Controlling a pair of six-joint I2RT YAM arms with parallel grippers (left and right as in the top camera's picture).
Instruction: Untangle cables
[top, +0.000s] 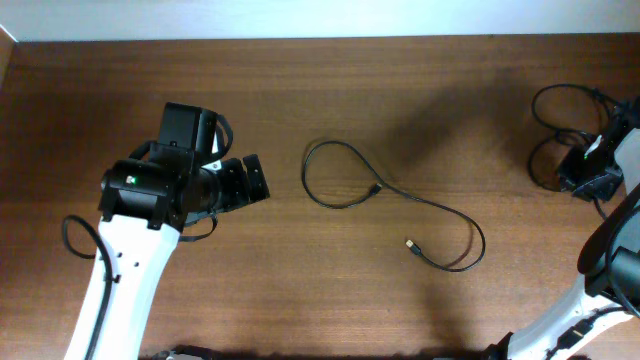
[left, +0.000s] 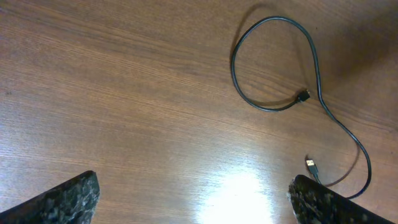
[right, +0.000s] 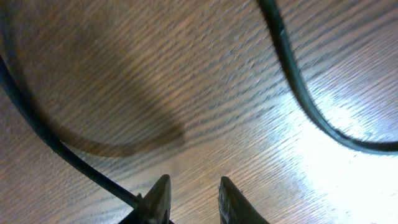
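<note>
One cable (top: 306, 175) lies loose on the middle of the tabletop (top: 300, 90), with both plugs free. The left end effector (top: 255, 180) is beside it, spread wide and empty. The right end effector (right: 191, 186) has its fingers slightly parted on nothing, among the second cable's (right: 291, 65) loops at the right edge.

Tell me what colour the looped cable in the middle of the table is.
The cable is black; it is clearest in the left wrist view.
</note>
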